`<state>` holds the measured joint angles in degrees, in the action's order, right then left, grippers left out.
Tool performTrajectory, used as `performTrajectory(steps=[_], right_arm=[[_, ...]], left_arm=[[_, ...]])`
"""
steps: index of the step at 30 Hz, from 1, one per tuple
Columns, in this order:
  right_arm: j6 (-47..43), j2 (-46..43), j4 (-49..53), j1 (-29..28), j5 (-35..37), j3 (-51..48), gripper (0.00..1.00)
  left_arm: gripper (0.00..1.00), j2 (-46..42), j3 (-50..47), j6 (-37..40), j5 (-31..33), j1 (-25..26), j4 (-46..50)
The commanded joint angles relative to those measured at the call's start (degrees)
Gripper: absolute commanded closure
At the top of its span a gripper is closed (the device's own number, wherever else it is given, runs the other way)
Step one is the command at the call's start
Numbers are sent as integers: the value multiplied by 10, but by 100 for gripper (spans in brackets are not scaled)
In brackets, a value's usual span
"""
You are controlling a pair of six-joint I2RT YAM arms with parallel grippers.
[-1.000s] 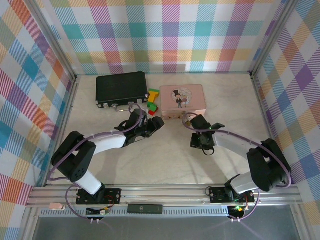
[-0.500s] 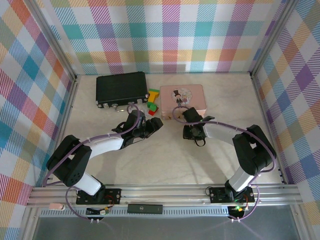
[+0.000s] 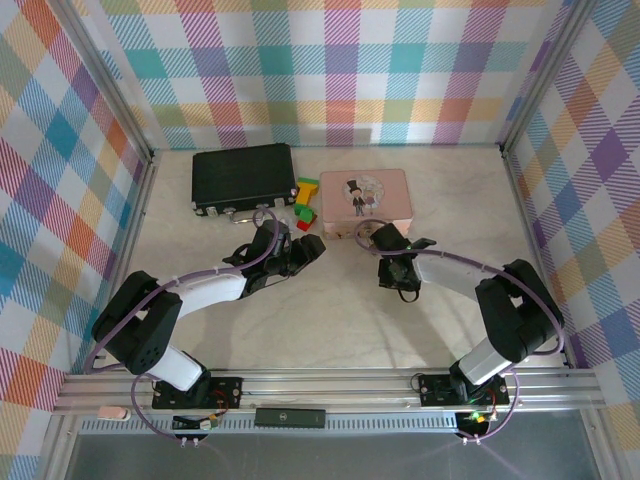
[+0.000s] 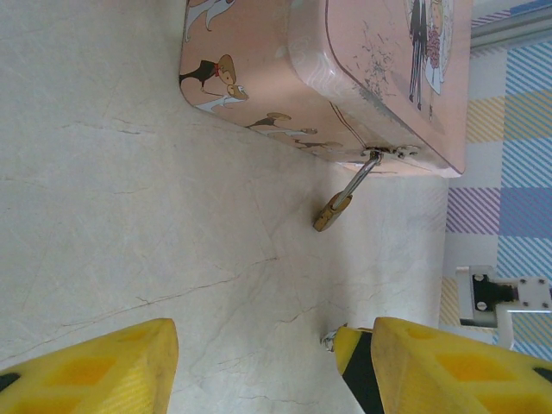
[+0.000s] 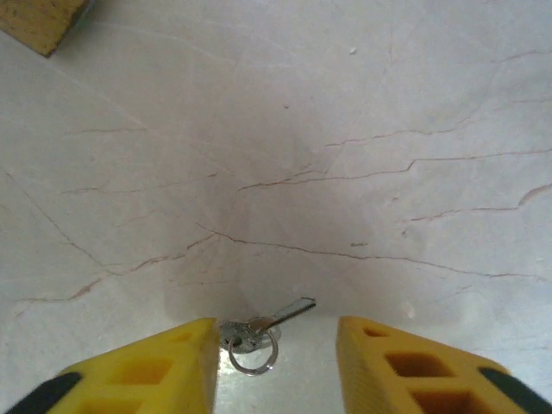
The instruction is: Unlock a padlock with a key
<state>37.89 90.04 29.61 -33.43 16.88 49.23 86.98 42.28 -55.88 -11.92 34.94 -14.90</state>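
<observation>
The padlock hangs from the pink tin box. Near the box, the left claw is wide. The right claw is partly open around the key.

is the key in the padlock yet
No, the key lies loose on the table between the right hand's open fingers, apart from the padlock hanging on the pink tin.
</observation>
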Motion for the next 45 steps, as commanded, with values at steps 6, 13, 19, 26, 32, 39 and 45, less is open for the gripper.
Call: performTrajectory(steps=[6,13,19,26,32,39,45], right_arm=[[14,49,-23,-7,-25,12,75],[11,39,-25,-16,-21,4,94],[-71,-21,-38,-15,-20,-5,100],[-187,-111,-71,-8,-98,-8,100],[-315,-225,-185,-3,-319,-57,100],[-356,-254,-175,-1,-424,-23,100],[-353,-227,-176,-1,-448,3,100]], left_arm=[[39,-19,-5,9,18,-10,21],[40,-17,-7,10,16,-15,22],[39,-14,-7,8,12,-17,17],[40,-23,-23,-35,-15,-17,-28],[40,-24,-45,-110,-70,-4,-150],[42,-42,-44,-100,-101,14,-230],[43,-55,-51,-85,-118,24,-294]])
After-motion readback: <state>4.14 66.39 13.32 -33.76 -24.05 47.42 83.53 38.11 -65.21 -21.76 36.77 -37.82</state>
